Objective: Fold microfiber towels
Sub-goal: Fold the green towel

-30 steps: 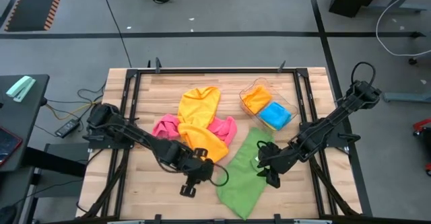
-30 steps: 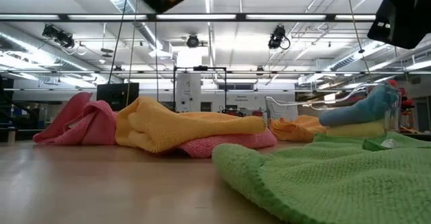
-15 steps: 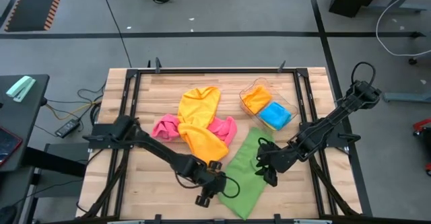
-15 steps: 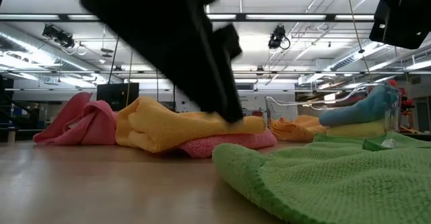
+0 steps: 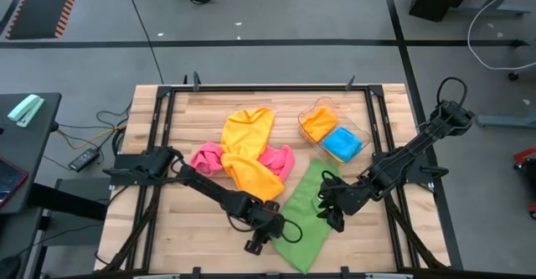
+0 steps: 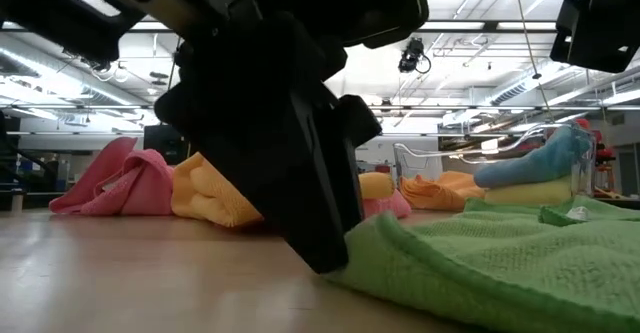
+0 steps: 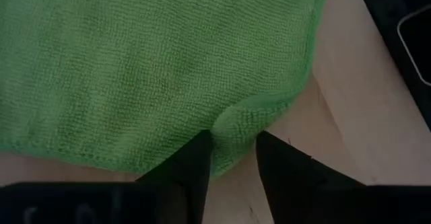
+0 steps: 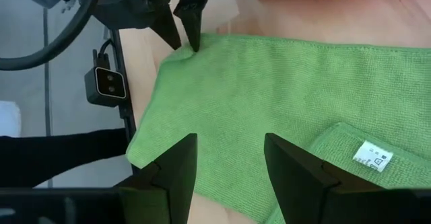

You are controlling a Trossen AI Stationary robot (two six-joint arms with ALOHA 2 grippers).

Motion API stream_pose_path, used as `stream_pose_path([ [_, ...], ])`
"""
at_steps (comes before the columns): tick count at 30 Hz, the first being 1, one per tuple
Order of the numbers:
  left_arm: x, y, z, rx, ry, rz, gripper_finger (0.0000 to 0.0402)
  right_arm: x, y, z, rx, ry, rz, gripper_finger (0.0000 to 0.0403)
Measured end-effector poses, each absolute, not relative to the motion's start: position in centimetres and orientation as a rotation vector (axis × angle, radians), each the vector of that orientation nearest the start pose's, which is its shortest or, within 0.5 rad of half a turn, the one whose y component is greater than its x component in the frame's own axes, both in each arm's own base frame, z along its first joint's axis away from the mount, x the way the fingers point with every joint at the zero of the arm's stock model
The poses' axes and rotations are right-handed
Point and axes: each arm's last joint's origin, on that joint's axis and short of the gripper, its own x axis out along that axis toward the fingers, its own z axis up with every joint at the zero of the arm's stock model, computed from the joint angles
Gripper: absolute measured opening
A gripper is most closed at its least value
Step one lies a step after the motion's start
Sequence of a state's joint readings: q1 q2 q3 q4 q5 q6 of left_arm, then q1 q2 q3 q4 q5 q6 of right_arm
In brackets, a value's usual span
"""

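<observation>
A wooden counter (image 5: 180,229) sits in a large workshop with strip lights overhead. Since a second ago the left gripper (image 5: 266,227) has swung from beside the yellow towel (image 5: 249,149) down to the near-left edge of the green towel (image 5: 303,216). Its jaws, part open, now straddle a small ridge of that hem, pinching it up but not plainly clamped. I judge this the start of a fold: the edge is being gathered so it can be carried across. The right gripper (image 5: 328,213) hovers over the towel's far side with jaws open and empty. The green towel lies mostly flat, one corner turned over showing its label; pink towel (image 5: 205,158) and yellow lie crumpled behind, and orange and blue ones sit in the clear tray (image 5: 362,132).
</observation>
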State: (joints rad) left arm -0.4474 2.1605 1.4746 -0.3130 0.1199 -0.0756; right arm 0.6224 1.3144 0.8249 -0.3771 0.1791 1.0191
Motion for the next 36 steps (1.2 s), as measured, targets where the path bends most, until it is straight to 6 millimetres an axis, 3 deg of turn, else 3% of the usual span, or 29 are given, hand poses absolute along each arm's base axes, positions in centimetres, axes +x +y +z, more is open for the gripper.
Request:
stream_pose_path([
  [6, 40.1, -19.5, 13.5, 0.057, 1.026, -0.456, 0.0015, 21.4, 14.7, 22.3, 0.607, 0.915, -0.031, 0.0181],
  [10, 40.3, -18.8, 15.0, 0.009, 1.048, -0.424, 0.0009, 21.4, 14.7, 22.3, 0.587, 0.927, -0.013, 0.0181],
  [18, 39.8, -15.9, 21.8, -0.036, 1.006, -0.372, 0.0005, 21.3, 14.9, 22.5, 0.58, 0.942, 0.01, 0.0181],
  [28, 38.9, -10.6, 30.6, -0.044, 0.93, -0.165, 0.0003, 21.9, 15.2, 26.5, 0.451, 0.904, 0.044, 0.0169],
  [33, 37.3, -8.5, 32.2, 0.057, 1.107, -0.006, 0.0003, 21.9, 15.2, 26.6, 0.433, 0.906, 0.049, 0.0163],
  [36, 36.5, -7.6, 32.0, 0.097, 1.204, 0.024, 0.0003, 21.9, 15.2, 26.5, 0.436, 0.9, 0.048, 0.0163],
])
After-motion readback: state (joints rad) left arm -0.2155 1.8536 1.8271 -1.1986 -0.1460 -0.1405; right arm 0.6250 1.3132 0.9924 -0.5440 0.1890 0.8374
